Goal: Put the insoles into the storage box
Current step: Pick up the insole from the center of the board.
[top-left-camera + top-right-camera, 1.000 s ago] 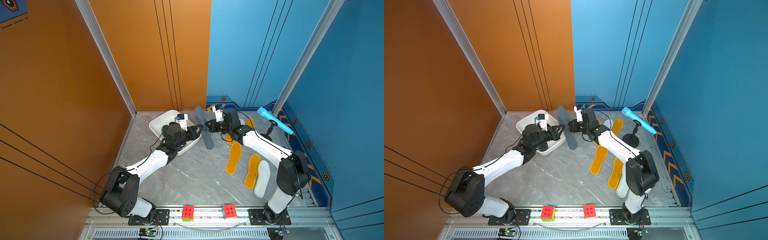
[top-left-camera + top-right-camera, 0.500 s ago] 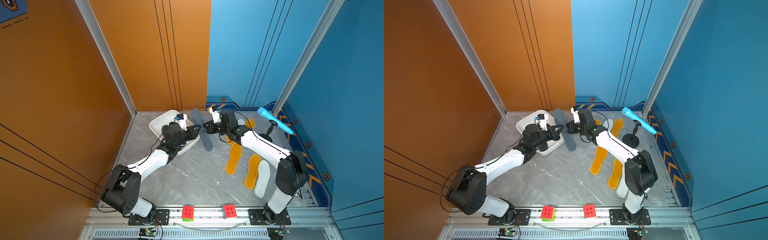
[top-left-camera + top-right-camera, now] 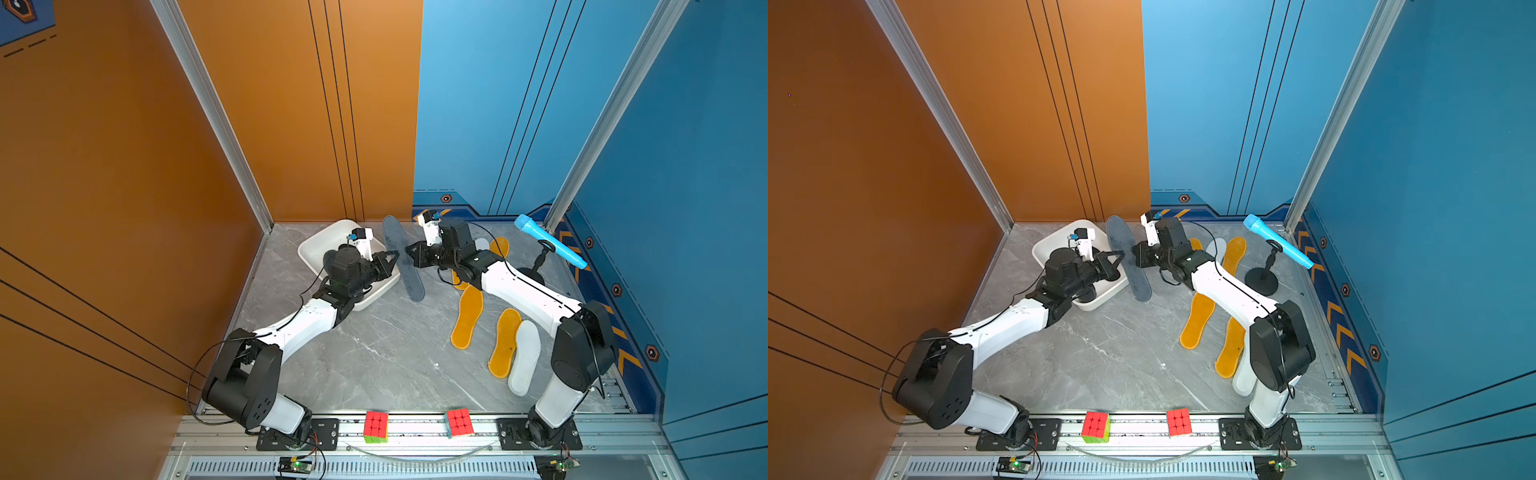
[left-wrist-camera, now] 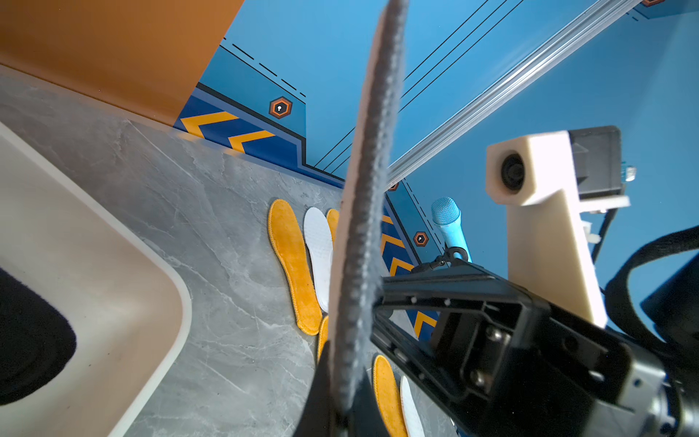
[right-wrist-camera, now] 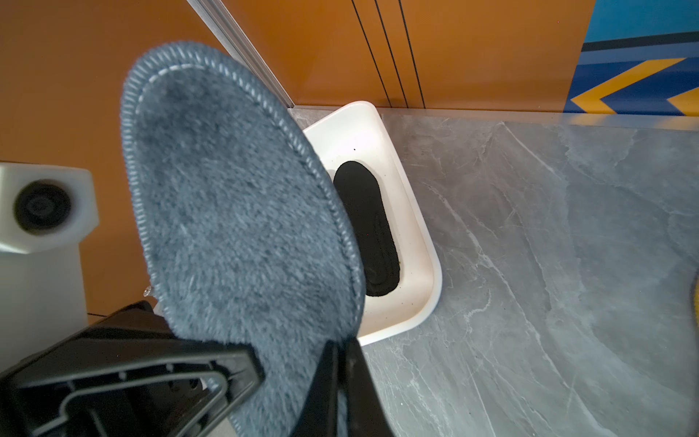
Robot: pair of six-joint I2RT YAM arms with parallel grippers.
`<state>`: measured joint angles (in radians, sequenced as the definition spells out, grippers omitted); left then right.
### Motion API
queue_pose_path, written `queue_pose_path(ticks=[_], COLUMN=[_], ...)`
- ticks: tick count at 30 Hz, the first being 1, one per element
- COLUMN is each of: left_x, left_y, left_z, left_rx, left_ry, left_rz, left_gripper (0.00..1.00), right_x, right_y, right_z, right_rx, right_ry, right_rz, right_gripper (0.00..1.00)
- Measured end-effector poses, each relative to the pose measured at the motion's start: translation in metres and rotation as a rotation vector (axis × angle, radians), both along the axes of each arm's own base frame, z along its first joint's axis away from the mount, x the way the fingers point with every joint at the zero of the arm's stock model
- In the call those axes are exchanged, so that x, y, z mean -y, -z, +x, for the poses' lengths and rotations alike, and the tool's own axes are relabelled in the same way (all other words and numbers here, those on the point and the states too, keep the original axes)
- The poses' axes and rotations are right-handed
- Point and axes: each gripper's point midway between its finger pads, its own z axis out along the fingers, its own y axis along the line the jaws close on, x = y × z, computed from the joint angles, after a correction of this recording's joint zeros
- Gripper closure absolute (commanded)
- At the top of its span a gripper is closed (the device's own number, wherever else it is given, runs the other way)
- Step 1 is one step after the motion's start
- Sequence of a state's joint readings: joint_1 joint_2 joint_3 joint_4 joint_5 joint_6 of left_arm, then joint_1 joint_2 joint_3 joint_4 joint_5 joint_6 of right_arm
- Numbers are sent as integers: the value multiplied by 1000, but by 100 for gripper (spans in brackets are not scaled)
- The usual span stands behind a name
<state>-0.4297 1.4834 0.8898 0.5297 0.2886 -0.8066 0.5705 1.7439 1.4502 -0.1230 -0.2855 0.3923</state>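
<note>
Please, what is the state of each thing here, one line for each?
Left gripper: shut on grey insole.
Right gripper: at that insole, grip unclear.
Grey insole: held, outside tray.
Tray: on table, holds black insole.
Black insole: flat in tray.
Orange insoles: flat on table.
White insoles: flat on table.
Microphone: tilted on stand.

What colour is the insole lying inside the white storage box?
Black. The insole shows best in the right wrist view, lying in the storage box.
</note>
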Motion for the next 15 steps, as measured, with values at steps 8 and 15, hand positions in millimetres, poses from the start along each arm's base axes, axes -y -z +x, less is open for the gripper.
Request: queue_pose_path(ticks=[8,15], left_x=[-70,-121], left_y=[-6,40], left_z=[41,89], left_rx=[-53,-207], left_ry=[-164,-267], left_rz=[-176,-342], left_gripper=[100,100], right_x=[10,46], right_y=[-1,-10], right_z=[0,-7], right_rx=[4,17], right_ry=[11,67], right_rz=[-9,0], right_gripper=[51,50])
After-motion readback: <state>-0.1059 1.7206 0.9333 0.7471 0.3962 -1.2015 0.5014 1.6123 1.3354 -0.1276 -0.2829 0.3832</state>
